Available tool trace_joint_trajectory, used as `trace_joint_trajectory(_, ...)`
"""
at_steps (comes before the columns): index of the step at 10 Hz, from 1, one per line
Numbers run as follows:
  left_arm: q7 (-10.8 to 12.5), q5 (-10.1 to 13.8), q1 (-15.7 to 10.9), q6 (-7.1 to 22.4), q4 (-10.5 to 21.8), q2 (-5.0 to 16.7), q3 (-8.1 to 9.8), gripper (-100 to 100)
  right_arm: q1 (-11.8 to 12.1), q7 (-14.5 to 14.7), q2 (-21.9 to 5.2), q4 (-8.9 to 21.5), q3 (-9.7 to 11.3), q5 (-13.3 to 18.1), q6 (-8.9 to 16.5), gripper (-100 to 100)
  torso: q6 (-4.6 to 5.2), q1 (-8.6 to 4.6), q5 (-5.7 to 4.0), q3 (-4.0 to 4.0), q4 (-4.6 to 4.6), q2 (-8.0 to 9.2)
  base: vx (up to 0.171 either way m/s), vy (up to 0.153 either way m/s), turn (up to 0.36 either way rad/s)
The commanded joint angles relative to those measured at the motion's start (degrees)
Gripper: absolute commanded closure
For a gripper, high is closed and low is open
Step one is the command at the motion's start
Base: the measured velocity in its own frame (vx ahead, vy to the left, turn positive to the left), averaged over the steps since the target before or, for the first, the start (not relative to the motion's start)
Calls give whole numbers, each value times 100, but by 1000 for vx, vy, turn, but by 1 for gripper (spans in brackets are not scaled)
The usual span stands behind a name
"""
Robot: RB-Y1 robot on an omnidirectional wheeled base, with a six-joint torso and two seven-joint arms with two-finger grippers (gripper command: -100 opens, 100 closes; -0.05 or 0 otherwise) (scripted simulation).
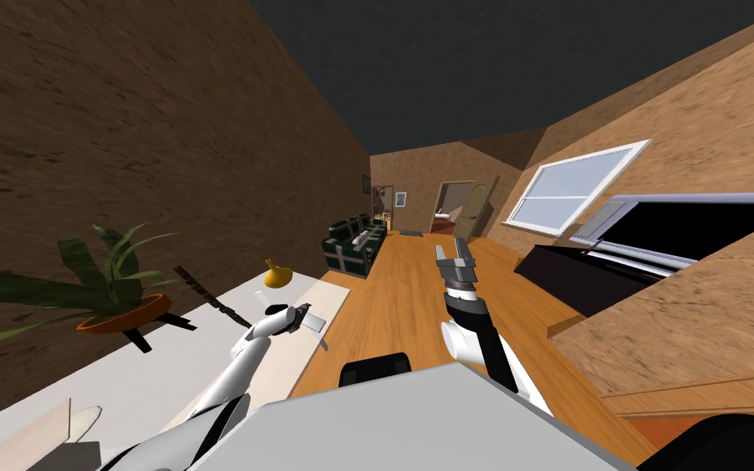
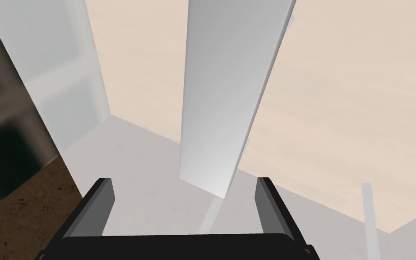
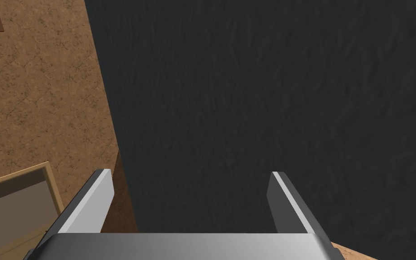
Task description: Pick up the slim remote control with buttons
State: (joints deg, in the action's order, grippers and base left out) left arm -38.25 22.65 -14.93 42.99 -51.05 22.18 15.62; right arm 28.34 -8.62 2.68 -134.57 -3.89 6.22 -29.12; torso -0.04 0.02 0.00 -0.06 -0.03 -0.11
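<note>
A long pale tabletop [image 1: 195, 335] runs along a brown wall on the robot's left; every place below is given from this tabletop. Past the tabletop's far end, on a wood floor, stands a dark green sofa [image 1: 353, 241]. On the tabletop's wall side sits a potted plant [image 1: 114, 278] with long green leaves in an orange bowl.

The left arm reaches over the tabletop's far half, near the edge that faces the floor. Its left end effector [image 1: 306, 314] hangs low above the surface. In the left wrist view the left end effector [image 2: 184, 180] is released: its two fingers [image 2: 99, 207] stand well apart and touch nothing. The cream tabletop [image 2: 338, 113] lies beyond them.

The right arm is raised over the floor, well away from the tabletop. Its right end effector [image 1: 453, 249] points upward, and in the right wrist view the right end effector [image 3: 191, 172] is also released, with its fingers spread.

The slim remote control [image 2: 225, 90] is a long, plain light grey slab over the tabletop. Its near end sits in line with the gap between the left fingers, apart from both. From the head camera the slim remote control [image 1: 316, 324] shows as a small white piece just beside the left end effector. No buttons can be made out on it.

A small yellow bulb-shaped object [image 1: 276, 276] rests near the tabletop's far end.
</note>
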Motion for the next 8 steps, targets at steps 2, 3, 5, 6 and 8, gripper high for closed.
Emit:
trace_joint_trajectory(2, -269, -32, -241, 433, 375, 62, -29, -100, 0, 0, 0, 0, 0, 0, 0, 0, -2, 1, 0, 1, 0, 2, 27, 14, -50)
trace_joint_trajectory(3, -269, -32, -241, 487, 454, 62, -29, -100, 0, 0, 0, 0, 0, 0, 0, 0, 0, 1, 0, 0, 0, 0, 28, 13, -35)
trace_joint_trajectory(5, -435, -47, -383, 735, 706, 98, -49, -100, 0, 0, 0, 0, 0, 0, 0, 0, -1, -1, 0, 0, 0, 1, 28, 9, -41)
trace_joint_trajectory(6, -592, -62, -516, 963, 934, 134, -69, -100, 0, 0, 0, 0, 0, 0, 0, 0, -2, -1, 0, 1, 0, 2, 35, 13, -72)
trace_joint_trajectory(8, -738, -75, -640, 1185, 1155, 169, -87, -100, 0, 0, 0, 0, 0, 0, 0, 0, -1, 3, 0, -2, -1, -3, 38, 19, -58)
